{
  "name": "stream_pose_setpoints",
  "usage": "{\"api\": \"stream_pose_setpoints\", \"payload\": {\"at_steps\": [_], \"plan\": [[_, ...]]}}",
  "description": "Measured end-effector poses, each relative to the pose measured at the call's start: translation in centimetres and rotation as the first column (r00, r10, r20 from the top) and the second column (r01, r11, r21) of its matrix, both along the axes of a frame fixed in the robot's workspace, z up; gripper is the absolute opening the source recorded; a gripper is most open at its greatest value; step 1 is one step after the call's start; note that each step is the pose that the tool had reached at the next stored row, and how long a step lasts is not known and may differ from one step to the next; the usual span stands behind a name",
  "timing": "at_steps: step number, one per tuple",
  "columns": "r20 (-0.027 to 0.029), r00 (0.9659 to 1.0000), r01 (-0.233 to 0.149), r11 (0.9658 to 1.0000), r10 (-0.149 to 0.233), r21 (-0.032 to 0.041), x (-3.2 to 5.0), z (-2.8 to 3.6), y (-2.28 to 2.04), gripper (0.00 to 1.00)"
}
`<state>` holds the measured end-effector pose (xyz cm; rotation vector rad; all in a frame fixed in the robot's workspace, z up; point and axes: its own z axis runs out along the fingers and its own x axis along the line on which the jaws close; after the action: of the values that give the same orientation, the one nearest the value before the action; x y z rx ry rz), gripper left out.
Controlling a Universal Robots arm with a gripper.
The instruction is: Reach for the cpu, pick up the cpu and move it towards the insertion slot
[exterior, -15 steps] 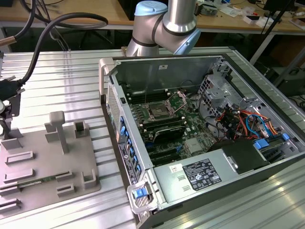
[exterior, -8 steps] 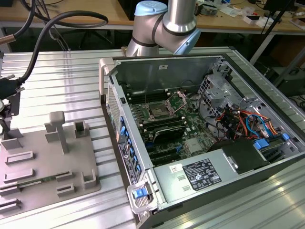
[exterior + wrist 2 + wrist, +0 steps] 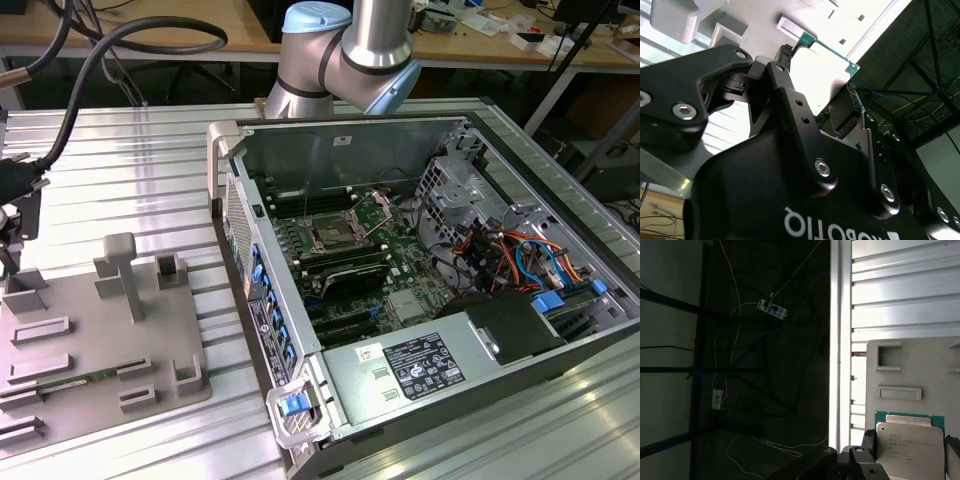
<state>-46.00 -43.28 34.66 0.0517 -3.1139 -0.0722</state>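
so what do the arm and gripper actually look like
The arm is made of silver metal tubes with light blue joint caps in the exterior view, where a thick black cable loops at the exterior view's left. The gripper in the second wrist view is matte black, built of angular linked bars with silver bolts and white lettering on its body.
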Motion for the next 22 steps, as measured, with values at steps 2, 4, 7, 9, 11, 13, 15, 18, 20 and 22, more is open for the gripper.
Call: {"api": "stream_pose_setpoints", "payload": {"at_steps": [2,4,7,9,11,13,15,18,20,22], "plan": [[-0.0003,1.0,0.0,1.0,0.0,0.0004,0.0,0.15,0.0,0.55],[-0.0008,1.0,0.0,1.0,0.0,0.001,0.0,0.41,0.0,0.55],[-0.0015,1.0,0.0,1.0,0.0,0.0015,0.0,0.76,-0.01,0.55],[-0.002,1.0,0.0,1.0,0.0,0.0018,0.0,0.99,-0.01,0.55],[-0.0032,1.0,0.0,1.0,0.0,0.0023,0.01,1.55,-0.01,0.55],[-0.0037,1.0,0.0,1.0,0.0,0.0023,0.0,1.87,-0.01,0.55],[-0.0039,1.0,0.0,1.0,0.0,0.0025,0.0,2.1,-0.01,0.55],[-0.0049,1.0,0.0,1.0,0.0,0.0024,0.01,2.59,-0.01,0.55],[-0.005,1.0,0.0,1.0,0.0,0.0026,0.01,2.76,-0.01,0.55],[-0.0056,1.0,0.0,1.0,0.0,0.0025,0.0,2.77,-0.01,0.55]]}}
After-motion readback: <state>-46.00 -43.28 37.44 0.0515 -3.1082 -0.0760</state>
